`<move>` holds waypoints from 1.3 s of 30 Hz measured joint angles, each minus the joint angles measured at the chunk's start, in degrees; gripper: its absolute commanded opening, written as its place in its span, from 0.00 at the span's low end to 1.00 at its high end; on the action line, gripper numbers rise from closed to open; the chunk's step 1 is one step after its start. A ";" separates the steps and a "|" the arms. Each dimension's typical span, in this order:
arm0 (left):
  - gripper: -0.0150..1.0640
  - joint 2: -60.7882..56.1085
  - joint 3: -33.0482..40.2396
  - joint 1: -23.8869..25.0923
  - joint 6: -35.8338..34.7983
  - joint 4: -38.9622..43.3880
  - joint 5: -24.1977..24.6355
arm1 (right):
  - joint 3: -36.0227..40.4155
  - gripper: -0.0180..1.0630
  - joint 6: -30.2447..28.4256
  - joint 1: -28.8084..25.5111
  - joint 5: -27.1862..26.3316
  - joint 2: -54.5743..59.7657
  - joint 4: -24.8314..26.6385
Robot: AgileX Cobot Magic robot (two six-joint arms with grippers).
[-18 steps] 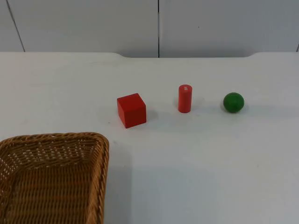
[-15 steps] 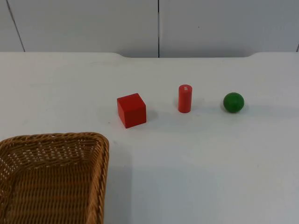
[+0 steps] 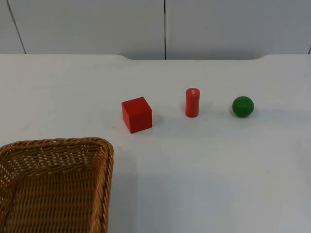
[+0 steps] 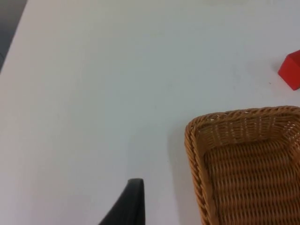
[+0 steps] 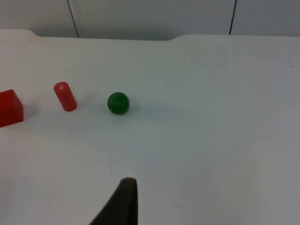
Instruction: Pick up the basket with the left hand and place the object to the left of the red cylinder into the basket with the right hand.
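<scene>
both tools hang back from the work, and nothing on the table [image 3: 204, 174] has shifted since half a second ago, so the task is still unstarted. my left tool [image 4: 127, 206] sits just left of the basket [image 3: 53, 187], not touching its rim; my right tool [image 5: 123, 202] waits nearer than the green ball [image 3: 242, 106], well right of the red cube [image 3: 136, 114], which stands left of the red cylinder [image 3: 192, 102]. i cannot tell how far either is open.

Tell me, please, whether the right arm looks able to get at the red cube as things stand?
Probably yes. The red cube stands apart on the white table, clear of the red cylinder and the basket. Coming from the right, the right gripper would pass the green ball and the cylinder, so approaching from above looks safest.
</scene>
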 measured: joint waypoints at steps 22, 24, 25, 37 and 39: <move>0.99 38.62 -12.33 0.00 -1.30 -3.05 -8.10 | -2.06 0.99 -1.28 0.00 -8.02 28.87 0.00; 0.99 39.56 -12.33 0.00 -1.19 -3.40 -8.21 | -2.06 0.99 -1.40 0.00 -8.20 29.01 -0.11; 0.99 39.81 -12.33 0.00 -0.97 -3.52 -8.21 | -2.06 0.99 -1.40 0.00 -8.38 29.01 -0.11; 0.99 49.71 -12.33 0.00 3.57 -2.65 -2.78 | -2.06 0.99 -1.65 0.00 -9.14 29.01 -0.22; 0.99 53.22 -12.36 0.00 3.67 -1.61 -2.69 | -2.06 0.99 -1.65 0.00 -9.14 29.05 -0.22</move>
